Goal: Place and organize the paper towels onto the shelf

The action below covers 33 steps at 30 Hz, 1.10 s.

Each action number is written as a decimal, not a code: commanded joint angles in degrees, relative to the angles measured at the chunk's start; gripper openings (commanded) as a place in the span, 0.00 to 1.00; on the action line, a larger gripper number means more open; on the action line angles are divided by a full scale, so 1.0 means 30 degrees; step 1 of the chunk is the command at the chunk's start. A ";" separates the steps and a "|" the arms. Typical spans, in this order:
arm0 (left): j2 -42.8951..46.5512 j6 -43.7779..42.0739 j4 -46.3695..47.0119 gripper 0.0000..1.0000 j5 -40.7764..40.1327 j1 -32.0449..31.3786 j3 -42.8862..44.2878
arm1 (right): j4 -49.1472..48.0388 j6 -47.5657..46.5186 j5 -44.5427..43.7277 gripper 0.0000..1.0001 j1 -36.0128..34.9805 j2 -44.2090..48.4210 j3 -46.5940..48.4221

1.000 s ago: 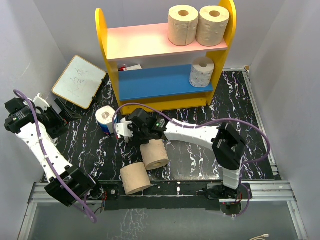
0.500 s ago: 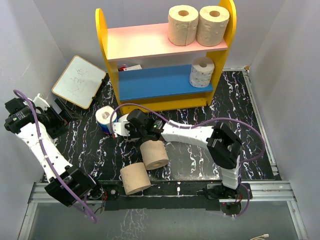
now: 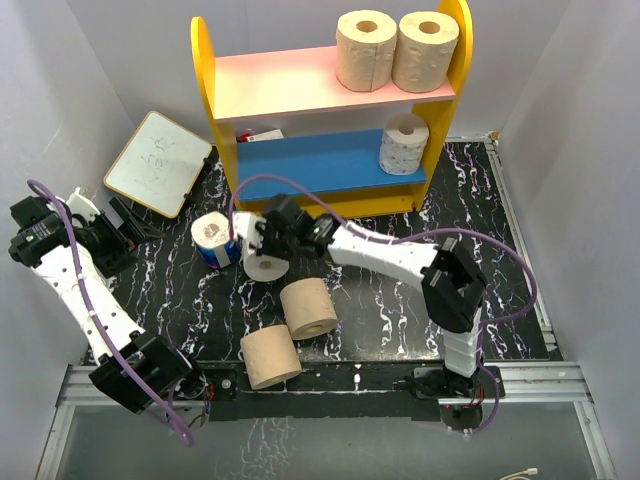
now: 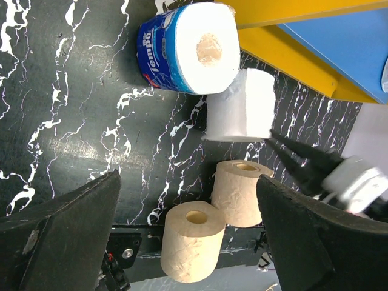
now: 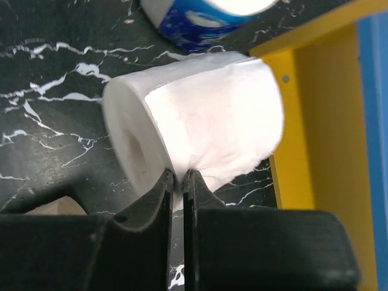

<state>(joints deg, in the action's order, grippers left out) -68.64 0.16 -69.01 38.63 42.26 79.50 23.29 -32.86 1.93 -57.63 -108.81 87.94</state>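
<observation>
My right gripper [image 3: 268,246] [image 5: 178,176] is shut on the wall of a small white paper towel roll [image 3: 266,267] [image 5: 200,115], which lies on its side in front of the shelf [image 3: 205,60]. A roll in a blue wrapper [image 3: 212,238] [image 4: 182,39] sits just left of it. Two tan rolls [image 3: 308,308] [image 3: 270,357] lie on their sides near the table's front edge. On the pink upper board stand two more tan rolls [image 3: 365,50] [image 3: 425,50]. A white roll [image 3: 404,143] is on the blue lower board. My left gripper [image 4: 188,179] hangs open at the far left, holding nothing.
A flat whiteboard [image 3: 158,162] lies at the back left beside the shelf. Small items sit at the back of the blue board [image 3: 260,133]. Purple cables loop over both arms. White walls close in both sides.
The right gripper's jaws went from open to shut, pinching the white roll's wall. The gripper shifted slightly back toward the shelf, and the roll now shows beneath it. The left arm stayed still.
</observation>
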 commanded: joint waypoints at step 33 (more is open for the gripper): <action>0.0561 -0.0084 -0.0114 0.91 0.1076 0.0101 -0.0422 | 0.2010 1.1744 1.2142 0.49 0.9453 0.0760 0.0447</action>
<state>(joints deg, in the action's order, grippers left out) -68.51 0.03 -69.04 39.90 42.26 78.72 30.24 1.87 37.54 -29.19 -107.48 86.46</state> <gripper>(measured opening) 0.913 0.492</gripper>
